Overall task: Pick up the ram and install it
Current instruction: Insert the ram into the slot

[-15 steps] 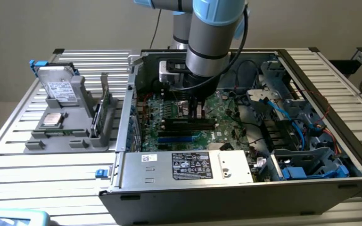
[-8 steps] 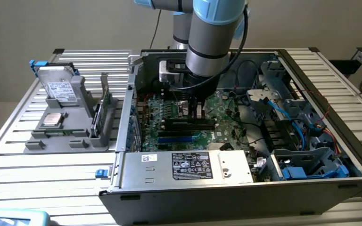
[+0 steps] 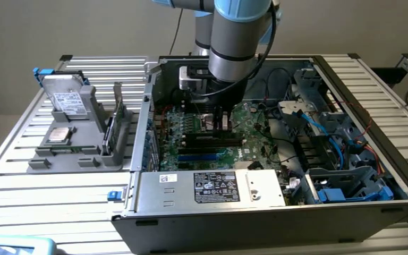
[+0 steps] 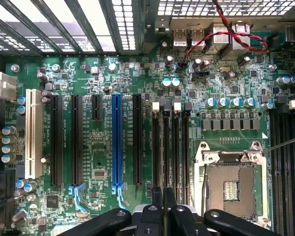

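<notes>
My gripper reaches down inside the open computer case, just above the green motherboard. In the wrist view its two dark fingers stand close together, shut on nothing. The gripper hangs over the row of black memory slots with white latches, next to the bare processor socket. No ram is between the fingers.
Left of the case, a grey fixture holds a silver processor chip, a drive and an upright card. Long black and blue expansion slots lie beside the memory slots. Blue cables and drive cages crowd the case's right side.
</notes>
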Available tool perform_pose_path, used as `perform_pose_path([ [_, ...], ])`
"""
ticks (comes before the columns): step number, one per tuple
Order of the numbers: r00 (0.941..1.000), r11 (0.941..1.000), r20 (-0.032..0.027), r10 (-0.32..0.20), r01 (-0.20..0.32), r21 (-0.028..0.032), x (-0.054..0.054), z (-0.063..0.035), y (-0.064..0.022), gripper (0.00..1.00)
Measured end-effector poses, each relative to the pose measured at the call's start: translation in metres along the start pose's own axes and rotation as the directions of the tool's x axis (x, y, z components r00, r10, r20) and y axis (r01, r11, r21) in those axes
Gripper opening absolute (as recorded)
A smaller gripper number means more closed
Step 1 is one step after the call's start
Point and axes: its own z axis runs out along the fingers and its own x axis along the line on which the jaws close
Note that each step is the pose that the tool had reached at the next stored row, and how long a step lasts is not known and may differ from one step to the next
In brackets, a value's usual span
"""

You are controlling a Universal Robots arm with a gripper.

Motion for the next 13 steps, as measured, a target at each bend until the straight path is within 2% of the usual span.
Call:
perform_pose_path([
  [2, 0.9999, 1.0000, -0.0120, 0.000, 0.000, 0.0049, -0.0007, -0.0003, 0.0005, 0.13],
  [4, 0.9998, 0.9999, -0.0186, 0.000, 0.000, 0.0103, -0.0019, -0.0003, 0.0007, 0.13],
  [8, 0.9998, 0.9997, -0.0195, -0.001, 0.001, 0.0243, -0.0031, 0.0001, 0.0019, 0.13],
  [10, 0.9998, 0.9996, -0.0195, -0.001, 0.001, 0.0268, -0.0035, 0.0003, 0.0040, 0.13],
  [13, 0.9998, 0.9996, -0.0195, 0.000, 0.000, 0.0269, -0.0035, 0.0003, 0.0056, 0.13],
])
